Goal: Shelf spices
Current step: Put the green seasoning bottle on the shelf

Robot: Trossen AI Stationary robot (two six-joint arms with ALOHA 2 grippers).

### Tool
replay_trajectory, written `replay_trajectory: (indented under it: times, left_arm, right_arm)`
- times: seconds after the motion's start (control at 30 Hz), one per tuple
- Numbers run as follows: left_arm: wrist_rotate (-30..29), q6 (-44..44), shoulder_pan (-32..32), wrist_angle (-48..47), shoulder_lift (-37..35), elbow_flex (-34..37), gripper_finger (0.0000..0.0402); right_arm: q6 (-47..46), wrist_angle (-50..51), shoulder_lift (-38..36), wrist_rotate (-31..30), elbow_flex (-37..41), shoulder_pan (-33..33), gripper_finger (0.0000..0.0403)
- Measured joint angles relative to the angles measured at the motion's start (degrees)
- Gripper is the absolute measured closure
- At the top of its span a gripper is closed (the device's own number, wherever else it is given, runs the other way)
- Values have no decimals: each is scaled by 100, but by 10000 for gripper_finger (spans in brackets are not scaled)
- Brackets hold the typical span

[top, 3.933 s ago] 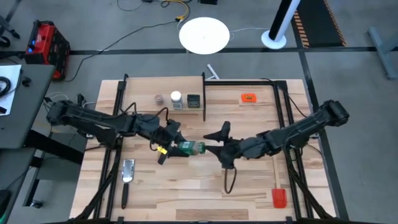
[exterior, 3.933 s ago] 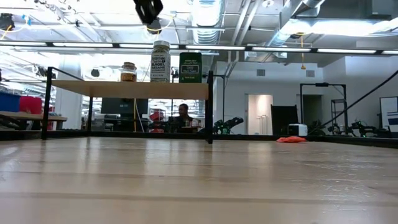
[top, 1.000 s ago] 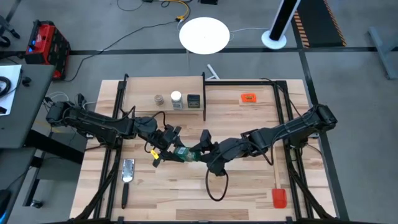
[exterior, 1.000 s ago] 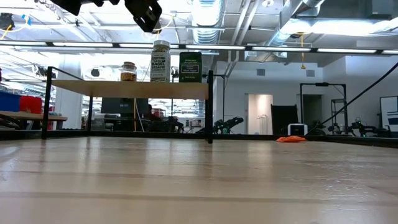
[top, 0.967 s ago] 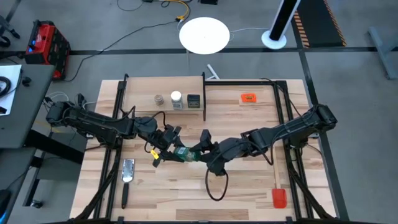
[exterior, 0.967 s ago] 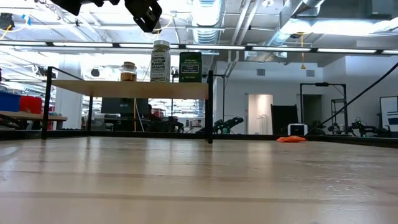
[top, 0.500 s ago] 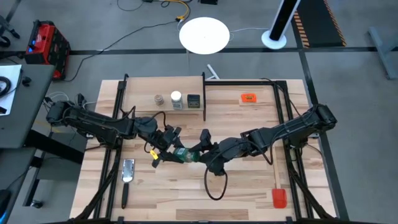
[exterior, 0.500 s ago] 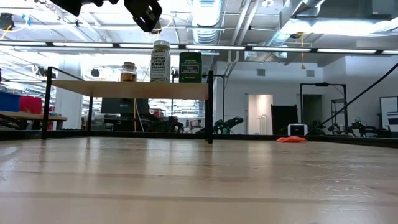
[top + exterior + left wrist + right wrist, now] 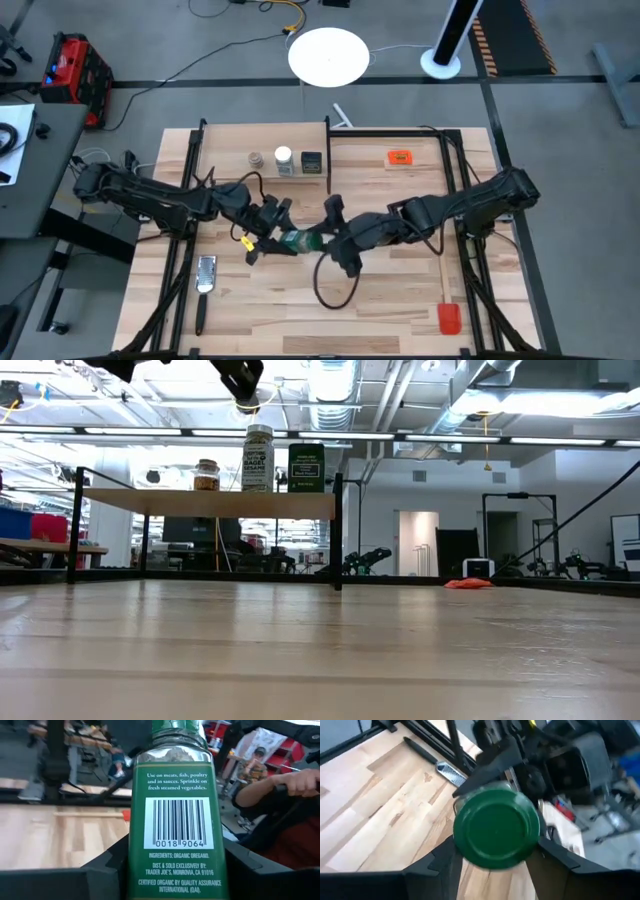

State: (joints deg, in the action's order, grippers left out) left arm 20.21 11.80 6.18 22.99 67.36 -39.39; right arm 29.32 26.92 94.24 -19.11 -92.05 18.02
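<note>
High view: my left claw (image 9: 272, 232) and right claw (image 9: 328, 232) meet mid-bench (image 9: 400, 300), green-lidded jar (image 9: 298, 240) between them, lifted, lying sideways. Shelf (image 9: 262, 141) far left.
Low view: three spices on shelf.
Left wrist: my fingers (image 9: 107, 870) grip jar body.
Right wrist: my fingers (image 9: 440, 862) flank green lid (image 9: 496, 827); contact unclear.

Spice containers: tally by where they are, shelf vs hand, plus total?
On the shelf: 3 (brownish jar, white-lidded jar, black tin)
Held by the left hand, right hand at its lid: 1 (green-lidded jar)
Total: 4
</note>
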Motion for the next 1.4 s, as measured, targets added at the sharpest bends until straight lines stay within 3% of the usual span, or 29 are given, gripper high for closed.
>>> replay_trajectory:
  times: [0.17,0.37,0.6,0.7,0.87,1.0,1.13,1.27,1.4]
  left_arm:
    - [-383,-170,13,-278,-264,19,216]
    - [-845,-298,6,-463,-458,19,217]
    - [-666,-432,40,-329,-549,27,228]
    - [-137,-1046,143,-342,-681,26,229]
    - [515,-2512,339,-870,-971,26,230]
    - [507,-2783,345,-862,-1130,26,230]
    - [637,-2815,345,-675,-1171,35,230]
    - [1020,-2970,344,52,-1170,472,230]
    - [1099,-2689,276,1546,-1157,1271,230]
  right_arm:
    - [-226,478,-21,-15,-281,-190,242]
    - [-122,643,-31,189,-447,-389,316]
    - [-115,836,-31,232,-452,-584,378]
    - [-108,1037,-28,232,-452,-641,394]
    - [-272,1236,-26,426,-452,-668,396]
    - [-402,1229,-24,991,-452,-699,389]
    - [-402,1182,-22,1029,-450,-684,393]
    - [-402,1035,-22,1170,-328,-680,396]
    - [-463,974,-17,1742,-194,-682,395]
